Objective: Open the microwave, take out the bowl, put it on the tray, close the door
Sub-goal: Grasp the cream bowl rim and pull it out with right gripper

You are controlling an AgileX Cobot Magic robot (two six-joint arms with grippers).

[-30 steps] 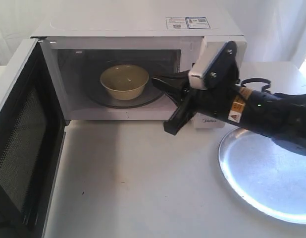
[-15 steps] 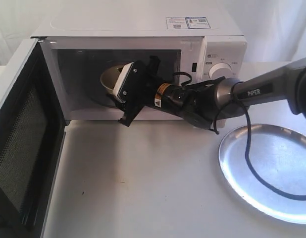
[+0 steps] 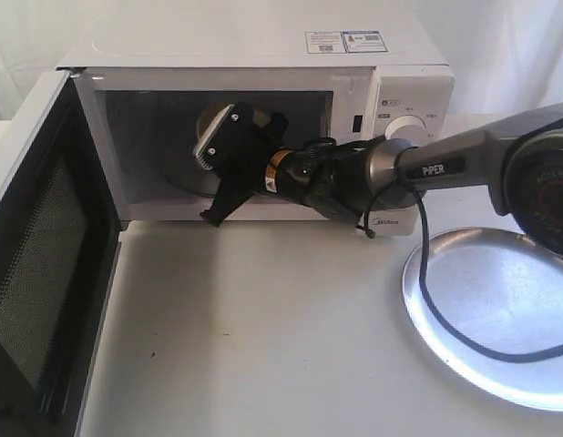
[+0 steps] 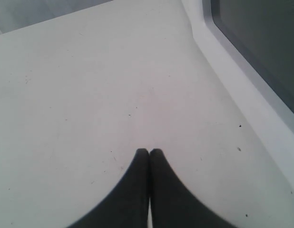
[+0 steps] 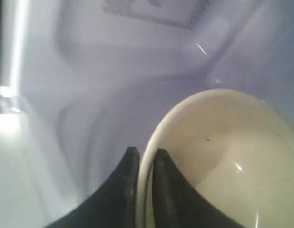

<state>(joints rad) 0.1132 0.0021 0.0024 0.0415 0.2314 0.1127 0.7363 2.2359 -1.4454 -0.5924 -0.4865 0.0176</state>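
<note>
Door [image 3: 35,273] stands swung open nearest me, tray [image 3: 500,319] lies at right, my left gripper [image 4: 149,152] sits pinched closed on nothing above the table [image 4: 66,95], and farther in my right gripper [image 5: 143,154] clamps the rim of the bowl [image 5: 223,142] inside the microwave [image 3: 254,45].

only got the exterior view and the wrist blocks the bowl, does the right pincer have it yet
Observer: Yes. In the right wrist view the right pincer straddles the rim of the bowl, one finger inside and one outside, and it looks closed on it.
Operator: anything in the bowl
Observer: No, the part of its inside that shows is empty.
Operator: where's the left pincer, can't see it
Observer: The left pincer is shut on nothing, over the table beside the door.
</note>
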